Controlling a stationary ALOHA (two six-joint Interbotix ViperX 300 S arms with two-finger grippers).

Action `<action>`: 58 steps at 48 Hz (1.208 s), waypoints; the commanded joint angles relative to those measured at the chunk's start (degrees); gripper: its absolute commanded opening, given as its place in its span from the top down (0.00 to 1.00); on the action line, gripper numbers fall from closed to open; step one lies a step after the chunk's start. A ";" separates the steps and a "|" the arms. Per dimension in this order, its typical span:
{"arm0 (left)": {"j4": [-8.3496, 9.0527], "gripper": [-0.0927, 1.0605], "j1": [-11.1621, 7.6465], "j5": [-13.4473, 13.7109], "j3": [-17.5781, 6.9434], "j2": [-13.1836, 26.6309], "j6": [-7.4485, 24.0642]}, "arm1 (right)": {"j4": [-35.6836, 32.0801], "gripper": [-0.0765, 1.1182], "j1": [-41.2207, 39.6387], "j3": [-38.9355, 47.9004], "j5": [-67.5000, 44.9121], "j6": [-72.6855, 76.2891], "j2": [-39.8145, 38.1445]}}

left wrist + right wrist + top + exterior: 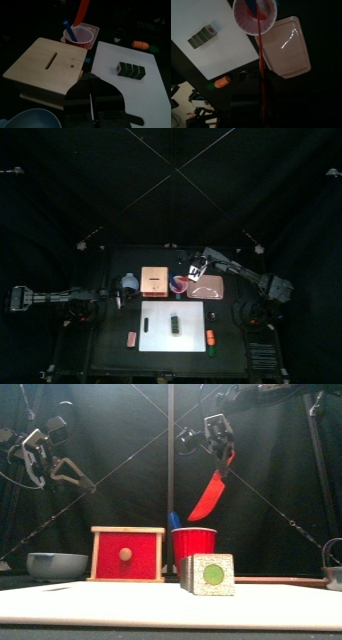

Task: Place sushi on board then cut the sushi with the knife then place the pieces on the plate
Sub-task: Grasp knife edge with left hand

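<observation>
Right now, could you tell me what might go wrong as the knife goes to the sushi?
1. The red knife hangs tilted from the right gripper, its tip just above the red cup; swinging sideways could catch the rim or the blue knife.
2. The sushi roll lies unheld on the white board; the left gripper is away, so pressing may shift it.
</observation>
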 commanded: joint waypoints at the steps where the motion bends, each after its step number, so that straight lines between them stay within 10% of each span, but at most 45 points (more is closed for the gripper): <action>1: 0.18 0.94 0.18 -0.70 -1.41 -1.58 0.09 | -3.34 0.61 2.11 3.25 -3.78 2.02 -6.77; 29: 0.26 0.94 -1.85 -2.99 -3.96 -3.34 -0.44 | -3.60 0.60 13.10 37.88 -42.19 8.44 -31.11; 46: 0.62 0.90 -12.04 -5.62 -6.24 0.79 0.00 | -8.00 0.60 19.69 56.43 -72.60 8.00 -35.42; 58: 1.76 0.71 -13.62 -7.65 -8.44 6.42 -0.09 | -11.34 0.60 23.03 58.54 -77.78 8.00 -30.76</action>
